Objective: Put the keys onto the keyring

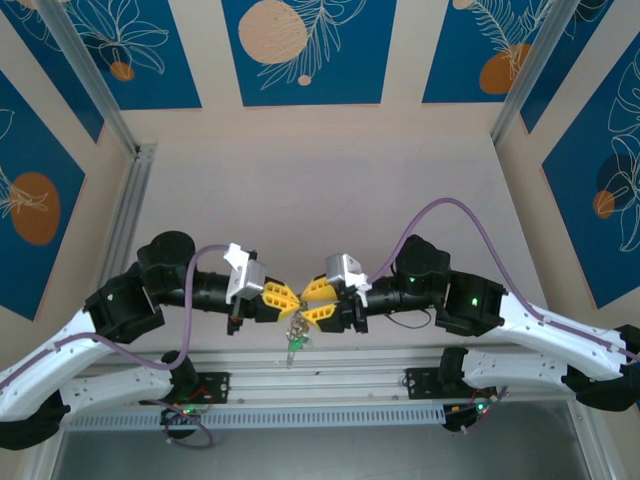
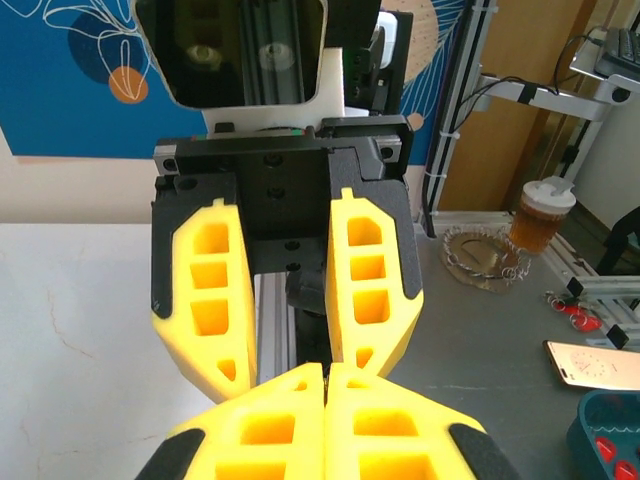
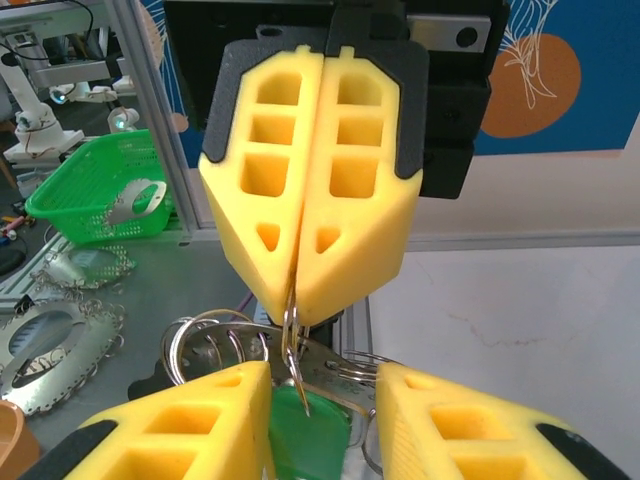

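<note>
Left gripper (image 3: pixel 298 305) clamped on thin, slippery keyring (image 3: pixel 205 335); right gripper (image 3: pixel 320 378) gapes around its wire rings, above light green-tagged key (image 3: pixel 310 430); we'd pinch the wire.

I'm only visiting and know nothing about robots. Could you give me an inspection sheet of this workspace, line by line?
Surface: pale beige tabletop, faint hairline marks.
Job's things: keyring of wire loops hangs between the arms, with a green key tag.
Clutter: on side benches, green basket, lidded drink cup, phone.
Grippers: left gripper shut, pinching the keyring wire; right gripper jaws apart, either side of the ring's top, above the tag.
Cables: purple cable loops over each arm.
Surroundings: blue wall panels with leaf patterns; aluminium frame.
</note>
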### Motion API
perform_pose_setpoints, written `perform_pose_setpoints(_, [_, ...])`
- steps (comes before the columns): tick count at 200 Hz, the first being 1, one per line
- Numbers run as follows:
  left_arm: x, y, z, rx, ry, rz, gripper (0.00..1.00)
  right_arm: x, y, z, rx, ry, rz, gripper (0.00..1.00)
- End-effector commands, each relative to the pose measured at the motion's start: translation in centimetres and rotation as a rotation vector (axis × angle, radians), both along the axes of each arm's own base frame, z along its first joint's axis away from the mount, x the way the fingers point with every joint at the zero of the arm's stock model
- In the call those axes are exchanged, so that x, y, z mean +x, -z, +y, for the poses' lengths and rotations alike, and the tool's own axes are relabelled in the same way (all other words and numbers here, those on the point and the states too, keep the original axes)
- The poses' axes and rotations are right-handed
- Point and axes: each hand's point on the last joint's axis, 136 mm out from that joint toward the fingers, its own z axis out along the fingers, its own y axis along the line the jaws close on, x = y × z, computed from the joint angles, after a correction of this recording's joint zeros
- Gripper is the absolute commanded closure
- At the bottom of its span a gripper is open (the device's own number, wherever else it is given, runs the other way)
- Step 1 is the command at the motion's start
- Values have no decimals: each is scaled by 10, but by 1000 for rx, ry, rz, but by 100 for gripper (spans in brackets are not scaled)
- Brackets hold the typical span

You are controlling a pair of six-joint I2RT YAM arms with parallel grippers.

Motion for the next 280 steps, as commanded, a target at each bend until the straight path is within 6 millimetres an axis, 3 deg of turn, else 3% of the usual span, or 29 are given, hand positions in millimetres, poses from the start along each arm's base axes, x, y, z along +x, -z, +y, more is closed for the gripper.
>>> perform_pose_setpoints(1, [-6,-13,2,-55,25,-20,100,-7,-25,-9,72,-13,-43,68])
perform_pose_setpoints(108, [-8,-14,0,-63,38,-4,100,-8,-22,4,75,-32,-32,75])
perform_pose_setpoints(202, [-7,-12,4,-64,19,-16,100,-4,-13,8,27,-24,-20,100])
perform_pose_setpoints(240, [-1,-8,7,-23,-27,-23,100,8,-12,6,-15,52,-31,100])
perform_pose_setpoints(260, [6,-6,15,26,-87,-50,61,17,-4,1,-103,106,-35,100])
perform_pose_setpoints(280, [13,-2,25,96,-142,-85,43,22,4,-3,-180,131,-39,100])
